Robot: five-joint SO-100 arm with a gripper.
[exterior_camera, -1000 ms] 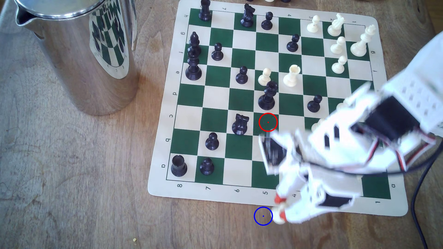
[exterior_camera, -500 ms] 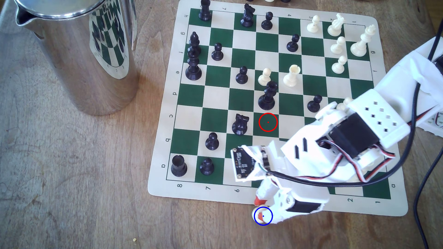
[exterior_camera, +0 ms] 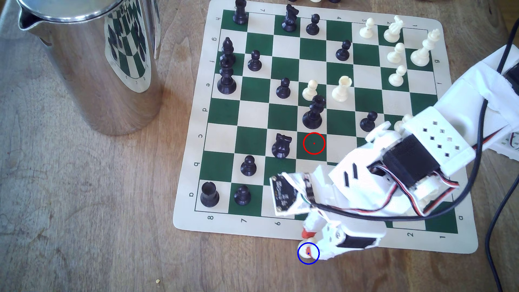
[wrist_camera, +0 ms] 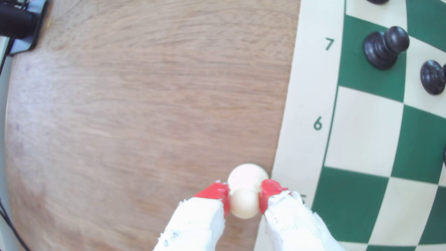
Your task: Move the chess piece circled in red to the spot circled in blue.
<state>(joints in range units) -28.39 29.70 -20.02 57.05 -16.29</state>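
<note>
Exterior view, from its left: a tall steel jug point(exterior_camera: 92, 64) stands on the wooden tabletop point(exterior_camera: 84, 210), well apart from the chess mat point(exterior_camera: 331, 123), with a wide bare stretch of wood between and below them. On the mat, black pieces fill the left files — a black rook point(exterior_camera: 209, 194) and a black pawn point(exterior_camera: 242, 194) sit in the corner nearest the camera. Further right, the red ring point(exterior_camera: 314, 143) marks a bare green square just below a tall black piece point(exterior_camera: 313, 112).

Below the mat's near edge, on bare wood, the blue ring point(exterior_camera: 308, 253) encloses the white pawn point(exterior_camera: 304, 250), which sits just off the mat's border. The gripper point(exterior_camera: 309, 241) reaches it from the exterior view's right, the white arm point(exterior_camera: 421, 157) slanting over the board's right corner, a black cable point(exterior_camera: 488, 219) trailing beside it.

In the wrist view the red-tipped fingers point(wrist_camera: 218, 193) are narrow and pinch the pawn's point(wrist_camera: 245, 193) ball head from both sides, its round base showing beyond them on the wood; whether the base rests on the wood I cannot tell. The mat's cream border lies just beside the pawn — open tabletop spreads away on its other side.
</note>
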